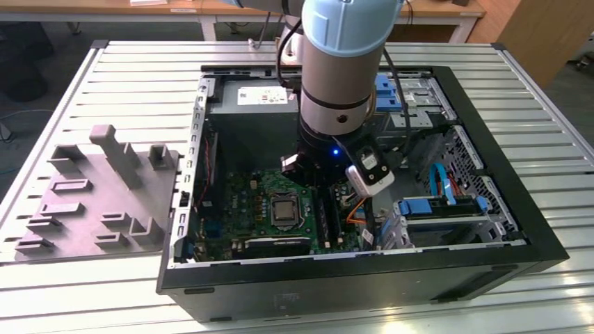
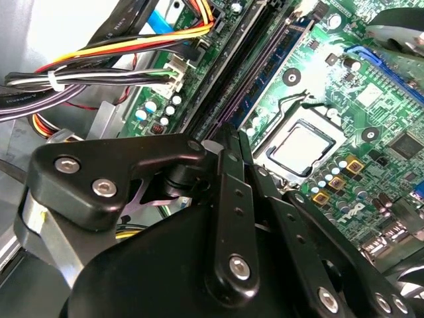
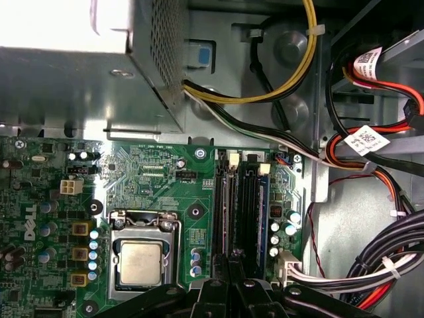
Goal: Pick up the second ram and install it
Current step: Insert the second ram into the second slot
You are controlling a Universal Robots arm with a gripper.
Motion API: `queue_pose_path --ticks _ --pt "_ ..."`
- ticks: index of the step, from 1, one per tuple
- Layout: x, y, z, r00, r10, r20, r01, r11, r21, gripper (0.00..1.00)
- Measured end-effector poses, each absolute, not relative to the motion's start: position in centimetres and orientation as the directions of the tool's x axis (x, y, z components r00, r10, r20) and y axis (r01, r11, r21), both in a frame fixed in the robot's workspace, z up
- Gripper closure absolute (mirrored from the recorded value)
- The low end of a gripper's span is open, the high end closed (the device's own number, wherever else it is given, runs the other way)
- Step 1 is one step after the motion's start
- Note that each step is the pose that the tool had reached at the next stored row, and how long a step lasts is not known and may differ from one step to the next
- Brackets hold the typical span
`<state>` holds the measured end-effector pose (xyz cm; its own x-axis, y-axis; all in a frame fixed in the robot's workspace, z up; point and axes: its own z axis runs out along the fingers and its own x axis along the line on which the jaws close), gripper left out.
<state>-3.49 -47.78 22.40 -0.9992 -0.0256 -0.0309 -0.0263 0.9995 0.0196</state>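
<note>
The ram (image 3: 263, 205) stands on edge in a slot just beside the claw (image 3: 233, 260), on its cable side. It is the one blue stick on view, so treat it as the second ram with caution. The claw is drawn together with nothing visible in its grip, low over the neighbouring black slots (image 3: 232, 199).

Expect trouble if you press off the slot line: the ram may seat at one end only. The cables (image 3: 371, 265) beside the claw may snag.

The case (image 1: 307, 292) lies open on a slatted metal table (image 1: 111, 76). A grey tray (image 1: 93, 195) sits well apart from the claw, with wooden desks (image 1: 436, 10) beyond.
</note>
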Motion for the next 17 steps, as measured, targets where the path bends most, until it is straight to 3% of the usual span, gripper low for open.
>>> queue_pose_path --ticks 17 --pt "-3.48 -47.78 22.37 -0.999 -0.014 -0.031 -0.015 1.000 0.021 0.89"
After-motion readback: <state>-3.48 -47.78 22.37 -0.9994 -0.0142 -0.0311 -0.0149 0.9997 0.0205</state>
